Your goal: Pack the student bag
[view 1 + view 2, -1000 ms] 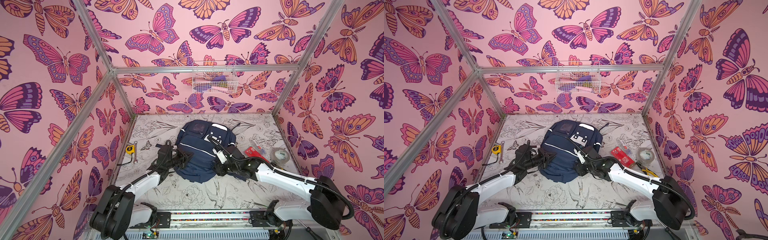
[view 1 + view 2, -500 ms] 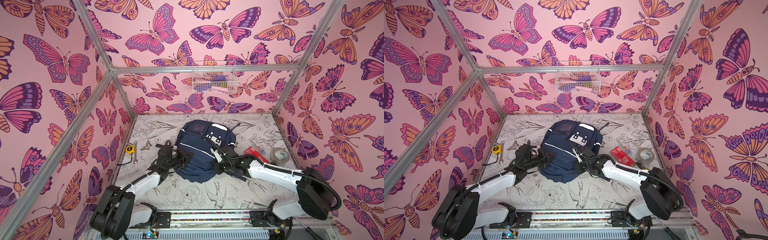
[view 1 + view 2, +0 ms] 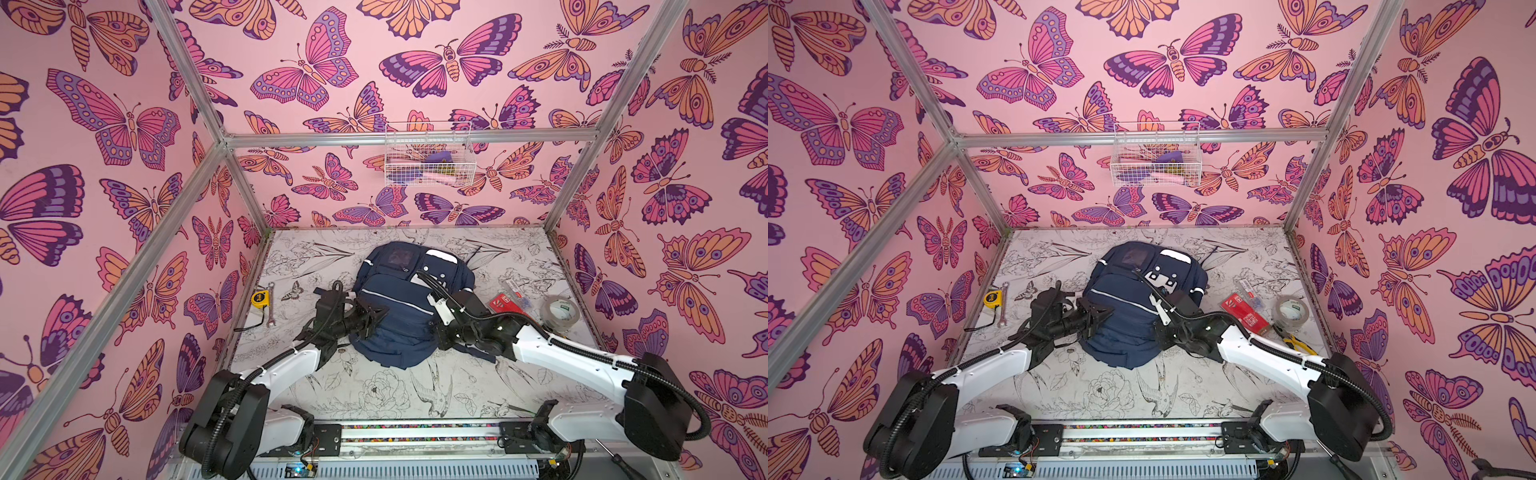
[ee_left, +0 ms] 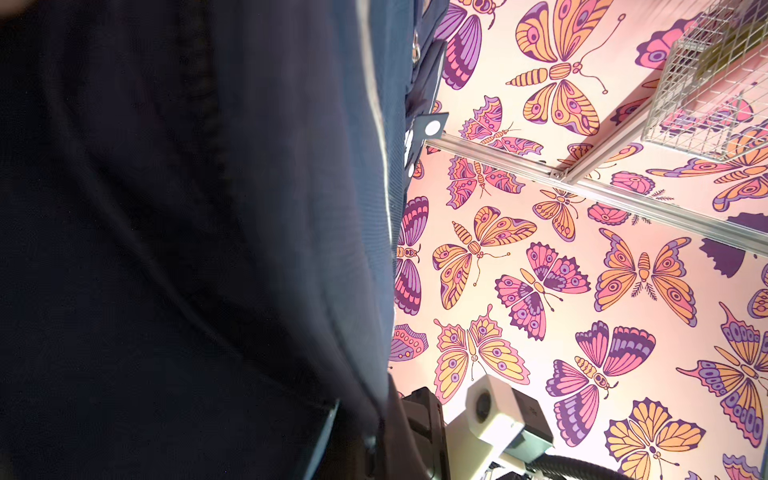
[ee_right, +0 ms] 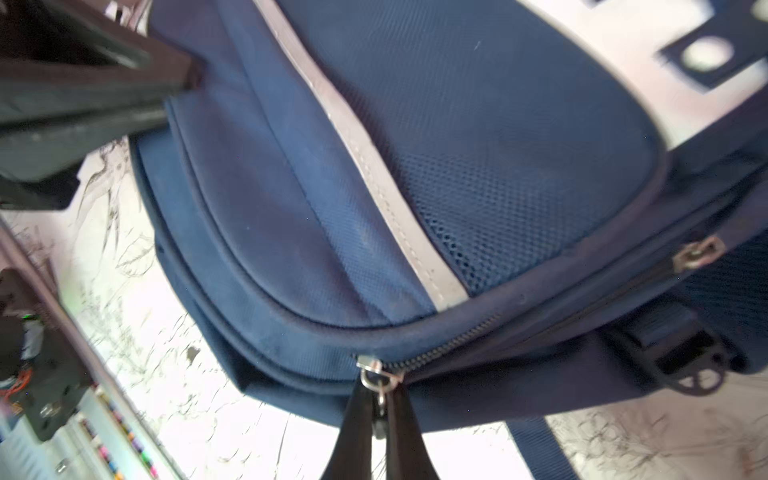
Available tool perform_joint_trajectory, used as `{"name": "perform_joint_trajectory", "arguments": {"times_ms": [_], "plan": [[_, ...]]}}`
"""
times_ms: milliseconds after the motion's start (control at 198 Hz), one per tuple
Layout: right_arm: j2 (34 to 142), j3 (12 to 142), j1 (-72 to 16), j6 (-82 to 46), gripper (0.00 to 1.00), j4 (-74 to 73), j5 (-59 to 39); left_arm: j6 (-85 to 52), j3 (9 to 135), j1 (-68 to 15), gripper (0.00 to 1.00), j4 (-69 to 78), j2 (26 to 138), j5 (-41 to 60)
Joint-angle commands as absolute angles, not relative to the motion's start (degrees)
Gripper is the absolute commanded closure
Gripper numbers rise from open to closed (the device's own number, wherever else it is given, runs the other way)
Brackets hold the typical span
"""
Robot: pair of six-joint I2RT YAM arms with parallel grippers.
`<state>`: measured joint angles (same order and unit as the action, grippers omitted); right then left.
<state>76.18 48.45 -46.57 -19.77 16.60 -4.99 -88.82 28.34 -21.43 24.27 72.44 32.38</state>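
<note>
One zip pull (image 5: 375, 375) half-hidden inside right claw (image 5: 380, 411)

The student bag's (image 4: 187, 249) navy fabric fills much of the view, close and blurred. Beyond the bag are a butterfly-patterned wall (image 4: 540, 291), a metal frame bar (image 4: 623, 199) and a wire basket (image 4: 706, 83).

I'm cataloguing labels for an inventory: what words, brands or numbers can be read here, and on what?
No text is readable.
yellow tape measure: dark label, too small to read.
red packet: white label, blurred.
tape roll: green mark, too small.
student bag: white patch shows dots only, no letters.
</note>
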Motion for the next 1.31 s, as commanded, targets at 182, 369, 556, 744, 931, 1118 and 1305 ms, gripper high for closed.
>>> {"name": "perform_joint_trajectory", "arguments": {"times_ms": [182,369,556,744,931,1118,1305], "plan": [[88.1,63.9,-55.9,-25.4,1.00,22.7,-12.3,-88.3,27.6,-22.2,1.00,26.5,72.2,30.3],[98.4,75.1,-56.2,-30.2,1.00,25.1,-8.1,-88.2,26.8,-24.7,1.00,26.5,72.3,29.0],[98.4,76.4,-55.5,-29.0,1.00,31.2,-5.5,-85.1,26.2,-18.9,0.62,19.2,69.4,31.4],[91.4,69.4,-53.5,-28.3,1.00,33.6,-7.2,-66.0,38.6,-10.9,0.23,-11.2,64.9,23.7],[87.5,66.2,-50.8,-27.4,1.00,34.3,-10.5,-60.9,45.0,-9.6,0.35,-12.2,75.9,25.9],[88.1,66.7,-50.6,-27.6,1.00,33.9,-11.6,-58.7,50.1,-11.1,0.38,-11.5,85.8,31.5],[88.9,66.9,-50.6,-27.9,1.00,33.5,-12.4,-58.6,51.4,-13.1,0.38,-11.0,89.5,30.6]]}}
